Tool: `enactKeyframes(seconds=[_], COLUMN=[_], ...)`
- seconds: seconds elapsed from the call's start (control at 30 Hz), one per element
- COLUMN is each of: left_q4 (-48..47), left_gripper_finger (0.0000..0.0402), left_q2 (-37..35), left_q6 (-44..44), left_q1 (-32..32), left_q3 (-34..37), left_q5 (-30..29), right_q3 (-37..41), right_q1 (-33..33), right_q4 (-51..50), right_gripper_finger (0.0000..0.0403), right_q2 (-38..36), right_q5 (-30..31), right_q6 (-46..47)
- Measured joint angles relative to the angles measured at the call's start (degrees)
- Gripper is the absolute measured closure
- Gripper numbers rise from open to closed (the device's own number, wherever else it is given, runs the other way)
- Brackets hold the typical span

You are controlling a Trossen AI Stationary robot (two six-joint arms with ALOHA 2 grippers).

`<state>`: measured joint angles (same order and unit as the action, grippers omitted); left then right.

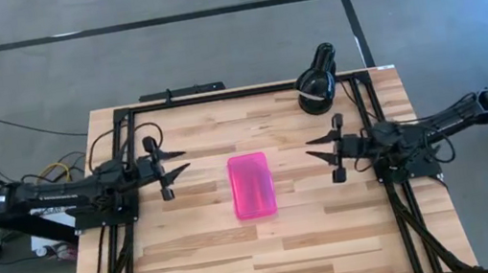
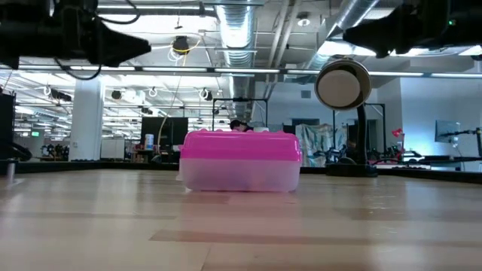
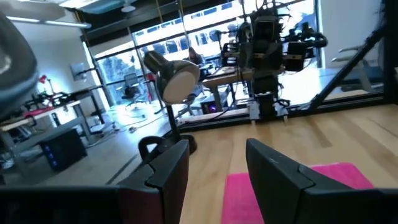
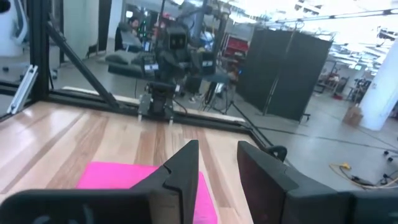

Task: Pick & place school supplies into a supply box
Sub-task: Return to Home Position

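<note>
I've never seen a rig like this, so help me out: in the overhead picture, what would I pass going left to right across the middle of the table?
Left gripper, fingers open and pointing inward → pink supply box, lid shut → right gripper, fingers open, pointing back toward the box.

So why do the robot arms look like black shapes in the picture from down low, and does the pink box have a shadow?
Low view: the left arm and right arm hang in front of bright ceiling lights, so they show as dark shapes; the pink box has just a thin shadow under it on the table. Left wrist view: the windows shine very bright.
</note>
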<state>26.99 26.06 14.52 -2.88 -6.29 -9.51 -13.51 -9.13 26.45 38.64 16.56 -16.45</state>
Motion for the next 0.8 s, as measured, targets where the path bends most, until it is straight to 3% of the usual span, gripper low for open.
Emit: enactKeyframes(seconds=[0.13,0.63,0.8], left_q4=[0.6,-2.9,-3.6], left_gripper_finger=[0.0246,0.0246,0.0246], left_q2=[-3.7,-6.0,-6.0], left_q6=[-1.2,-2.0,-1.8], left_q1=[-1.9,-1.1,-0.9], left_q3=[3.1,5.7,5.7], left_q5=[3.6,3.2,3.0], right_q3=[3.5,13.0,13.1], right_q1=[-0.2,-1.8,-1.1], right_q4=[3.2,7.9,5.4], right_gripper_finger=[0.0296,0.0296,0.0296], right_q2=[-2.3,-7.9,-10.7], right_q5=[-0.4,-1.5,-1.5], right_q6=[0.6,5.1,4.8])
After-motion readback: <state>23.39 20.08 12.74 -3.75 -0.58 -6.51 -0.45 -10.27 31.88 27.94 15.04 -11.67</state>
